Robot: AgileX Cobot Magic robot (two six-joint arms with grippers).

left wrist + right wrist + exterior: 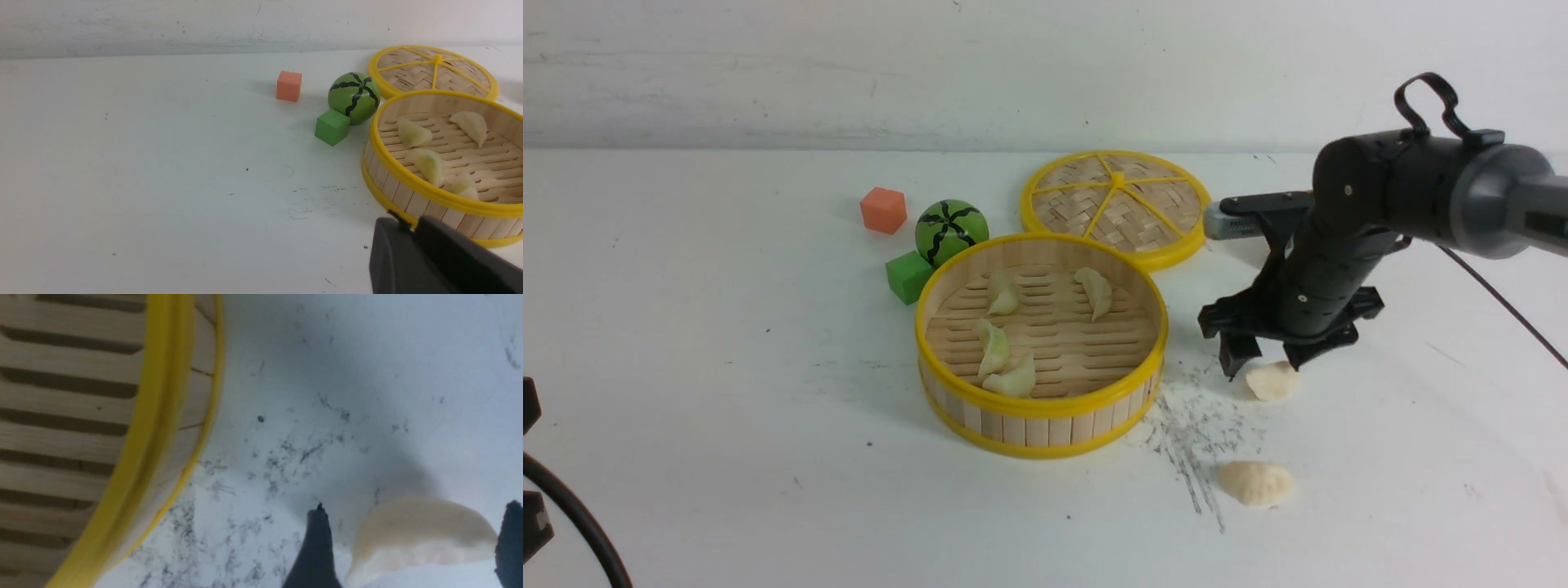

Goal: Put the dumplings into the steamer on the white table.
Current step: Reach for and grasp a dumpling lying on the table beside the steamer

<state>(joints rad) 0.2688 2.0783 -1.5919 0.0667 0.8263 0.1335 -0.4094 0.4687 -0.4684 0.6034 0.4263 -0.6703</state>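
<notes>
On the white worktop (719, 490), nearest me, one cream dumpling (1256, 483) lies in the open, well apart from the steamer. Beyond it, a second cream dumpling (1272, 380) sits below the right end effector (1264, 359), whose fingers stand wide apart on either side of it with nothing gripped.

The steamer (1037, 429), a round bamboo basket with yellow rims, stands just left of these two and has four dumplings on its slatted floor: one (1011, 378) near the front wall, one (993, 347) just behind it, one (1004, 294) farther back, and another (1098, 292) toward the back right. Behind the basket lies the woven lid (1117, 204), flat, with a green cube (909, 277), a striped green ball (952, 233) and an orange cube (883, 210) off to its left.

The right wrist view gives the second cream dumpling close up between the fingertips, which the front view partly hides. The left end effector (402, 222) shows its tips close together in its own wrist view; whether they quite meet, I can't tell.
</notes>
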